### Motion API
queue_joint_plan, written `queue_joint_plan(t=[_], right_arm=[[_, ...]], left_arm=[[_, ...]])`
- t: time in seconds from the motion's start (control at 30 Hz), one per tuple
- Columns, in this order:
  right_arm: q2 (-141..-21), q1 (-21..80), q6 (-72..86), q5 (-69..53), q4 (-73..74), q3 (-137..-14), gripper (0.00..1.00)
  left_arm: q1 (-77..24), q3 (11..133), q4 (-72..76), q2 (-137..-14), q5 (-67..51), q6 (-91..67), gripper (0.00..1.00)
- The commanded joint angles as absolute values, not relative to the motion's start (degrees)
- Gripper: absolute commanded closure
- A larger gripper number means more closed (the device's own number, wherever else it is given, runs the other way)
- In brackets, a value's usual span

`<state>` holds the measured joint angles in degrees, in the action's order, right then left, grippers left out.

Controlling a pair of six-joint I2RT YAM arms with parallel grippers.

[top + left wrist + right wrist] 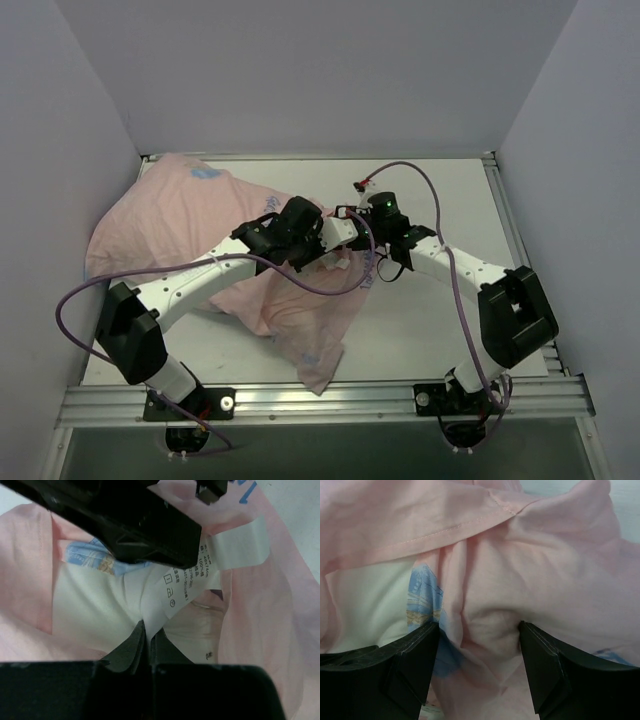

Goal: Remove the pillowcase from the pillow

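Note:
The pillowcase, pink side out, lies bunched over the back left of the table and trails to the front centre. In the left wrist view its opening shows the white pillow inside. My left gripper is shut on a white printed care label that runs out of the opening. It sits at the cloth's middle. My right gripper is open, with a fold of the pillowcase bulging between its fingers and the pillow showing at the left. It meets the left one.
The table is a white board closed in by pale walls on three sides. A metal rail runs along the front edge by the arm bases. A purple cable loops over the right arm. The right arm's black body hangs just above my left fingers.

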<state>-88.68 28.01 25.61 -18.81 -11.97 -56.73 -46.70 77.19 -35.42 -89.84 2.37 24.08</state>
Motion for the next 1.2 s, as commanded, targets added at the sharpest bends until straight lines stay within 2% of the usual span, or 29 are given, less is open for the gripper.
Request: queue_joint_plan(t=[0.0,0.2,0.53,0.87,0.97,1.0,1.07,1.1,1.13,1.17], right_arm=[[-89.12,29.53,26.02,-21.62,-15.82,-60.03,0.34],[-90.44,29.62,26.37,-21.09,-15.47,-59.94,0.35],[-82.88,29.97,26.72,-23.73,-16.7,-60.38,0.32],[-91.31,30.85,27.51,-22.59,-19.33,-59.5,0.35],[-93.6,31.55,27.25,-21.54,-19.25,-60.2,0.47],[-94.3,31.81,27.16,-20.58,-18.55,-60.47,0.63],[-94.31,31.47,27.33,-15.95,-16.53,-60.38,0.8],[-94.05,30.25,27.51,-14.43,-15.74,-60.03,0.96],[-93.78,29.19,28.03,-13.2,-14.51,-59.77,1.0],[-93.61,27.87,28.65,-12.4,-14.24,-59.24,1.0]], left_arm=[[-45.97,80.86,-32.96,-89.12,4.74,22.76,0.98],[-45.53,81.47,-32.87,-90.09,4.83,22.76,0.98],[-45.18,81.3,-32.78,-90.44,4.92,22.76,0.98],[-45.17,82.0,-32.87,-89.83,5.1,22.24,0.98],[-45.0,81.83,-32.7,-89.65,5.36,22.24,0.98],[-44.83,81.74,-32.78,-89.56,5.45,22.24,0.98],[-44.47,81.56,-32.96,-89.3,5.62,22.32,0.98],[-44.39,81.3,-33.39,-89.12,5.71,22.5,0.98],[-43.86,80.95,-33.66,-88.86,5.71,22.59,0.98],[-43.51,79.99,-33.84,-88.07,5.63,22.85,0.98]])
